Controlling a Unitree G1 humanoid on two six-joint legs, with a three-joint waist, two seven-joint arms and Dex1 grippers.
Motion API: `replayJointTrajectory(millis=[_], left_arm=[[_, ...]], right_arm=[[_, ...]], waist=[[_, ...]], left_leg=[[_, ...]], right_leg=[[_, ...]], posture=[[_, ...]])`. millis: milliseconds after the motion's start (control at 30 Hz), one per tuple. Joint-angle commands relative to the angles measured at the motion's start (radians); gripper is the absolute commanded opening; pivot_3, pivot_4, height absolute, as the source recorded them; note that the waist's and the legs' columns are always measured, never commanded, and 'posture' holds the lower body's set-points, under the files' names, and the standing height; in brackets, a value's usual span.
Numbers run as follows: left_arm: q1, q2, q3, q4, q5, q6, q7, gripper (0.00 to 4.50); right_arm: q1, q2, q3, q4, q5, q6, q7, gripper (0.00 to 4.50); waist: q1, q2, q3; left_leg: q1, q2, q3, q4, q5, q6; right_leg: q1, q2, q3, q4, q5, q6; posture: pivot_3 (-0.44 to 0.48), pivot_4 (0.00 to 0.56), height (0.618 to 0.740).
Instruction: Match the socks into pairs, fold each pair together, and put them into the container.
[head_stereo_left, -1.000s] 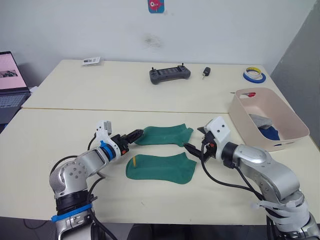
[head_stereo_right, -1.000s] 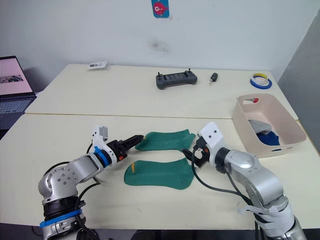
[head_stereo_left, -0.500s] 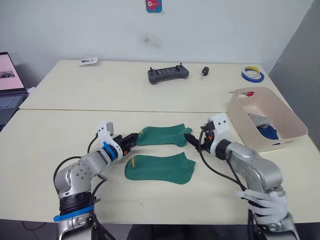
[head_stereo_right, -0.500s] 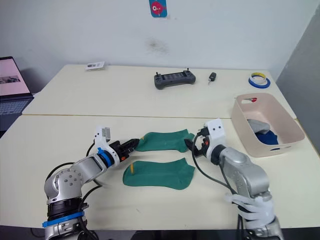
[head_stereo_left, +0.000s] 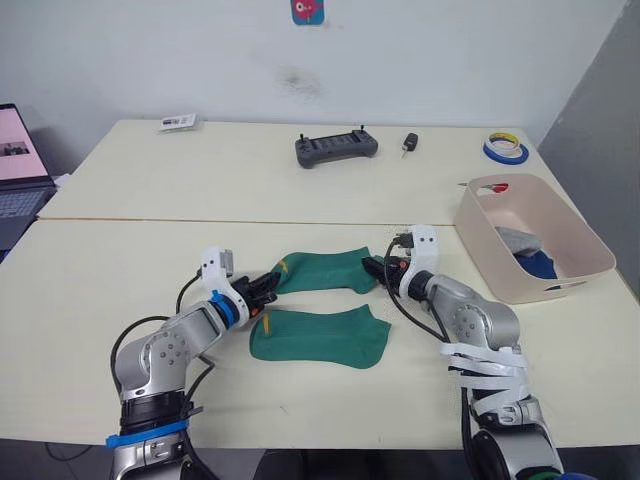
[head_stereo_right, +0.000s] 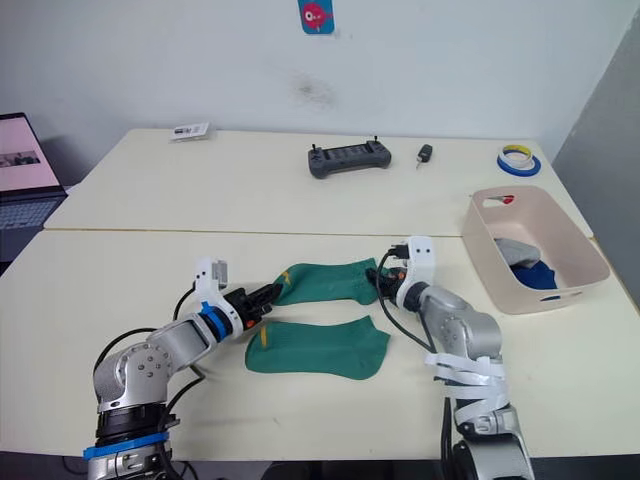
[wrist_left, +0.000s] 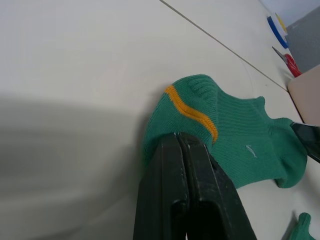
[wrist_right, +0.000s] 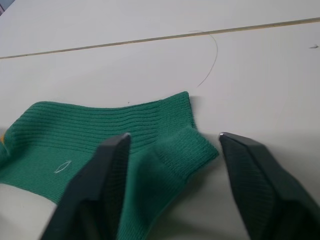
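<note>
Two green socks lie side by side mid-table: the far sock (head_stereo_left: 325, 272) and the near sock (head_stereo_left: 320, 337), each with a yellow toe stripe. My left gripper (head_stereo_left: 268, 290) is shut on the far sock's yellow-striped toe edge (wrist_left: 192, 112). At that sock's other end my right gripper (head_stereo_left: 375, 268) stands open, its fingers either side of the ribbed cuff (wrist_right: 175, 150). The pale pink container (head_stereo_left: 560, 225) sits at the right and holds a grey sock (head_stereo_left: 518, 240) and a dark blue sock (head_stereo_left: 540, 265).
On the far table are a dark controller (head_stereo_left: 337, 148), a key fob (head_stereo_left: 411, 143), a blue-and-yellow tape roll (head_stereo_left: 508, 150) and a small card (head_stereo_left: 180, 122). A laptop (head_stereo_left: 18, 165) stands at the left edge. A seam runs across the table behind the socks.
My left gripper has closed on the far sock's toe. My right gripper has moved in to the far sock's cuff and its fingers have come closer together.
</note>
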Motion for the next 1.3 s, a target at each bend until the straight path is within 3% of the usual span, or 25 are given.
replayJointTrajectory(millis=[33, 200, 700, 833, 1033, 1300], left_arm=[[0.016, 0.011, -0.013, -0.036, 0.027, -0.060, -0.019, 0.00], [0.029, 0.021, -0.019, -0.041, 0.061, -0.141, -0.045, 0.00], [0.058, 0.118, 0.041, -0.026, -0.007, -0.124, -0.161, 0.00], [0.095, 0.147, 0.025, -0.056, -0.029, -0.082, -0.185, 0.86], [0.099, 0.087, -0.040, -0.093, 0.036, -0.161, -0.151, 2.82], [0.085, 0.035, -0.135, -0.048, 0.216, -0.320, -0.078, 2.82]], right_arm=[[-0.031, 0.009, -0.012, -0.009, 0.017, -0.030, 0.013, 1.73], [-0.024, 0.004, 0.001, -0.076, 0.034, -0.013, 0.030, 0.03], [0.070, -0.038, 0.037, -0.284, 0.071, 0.022, 0.044, 0.03], [0.074, -0.036, 0.048, -0.282, 0.068, 0.013, 0.039, 0.00], [0.074, -0.038, 0.056, -0.275, 0.066, 0.007, 0.041, 0.00], [0.072, -0.045, 0.056, -0.275, 0.067, 0.011, 0.040, 0.00]], waist=[[0.000, 0.000, 0.000], [0.000, 0.000, 0.000], [-0.002, 0.000, 0.000], [-0.002, 0.001, 0.001], [0.002, 0.001, 0.001], [-0.001, 0.001, 0.001]], left_leg=[[0.000, 0.000, 0.000, 0.000, 0.000, 0.000], [0.000, 0.000, 0.000, 0.000, 0.000, 0.000], [0.000, 0.001, -0.001, -0.001, 0.000, 0.000], [0.000, 0.001, -0.001, -0.001, 0.000, 0.001], [0.000, 0.000, -0.001, -0.001, -0.002, 0.004], [0.000, 0.001, -0.001, -0.001, -0.002, 0.004]], right_leg=[[0.000, 0.000, 0.000, 0.000, 0.000, 0.000], [0.000, 0.000, 0.000, 0.000, 0.000, 0.000], [0.000, 0.000, 0.000, 0.000, 0.000, 0.000], [-0.001, 0.000, 0.000, 0.000, 0.000, 0.000], [0.000, -0.001, 0.000, -0.001, 0.000, 0.000], [0.000, 0.000, 0.000, -0.001, 0.000, 0.000]], posture=[[0.000, 0.150, 0.740], [0.000, 0.150, 0.740], [0.000, 0.150, 0.740], [0.000, 0.150, 0.740], [0.000, 0.150, 0.740], [0.000, 0.150, 0.740]])
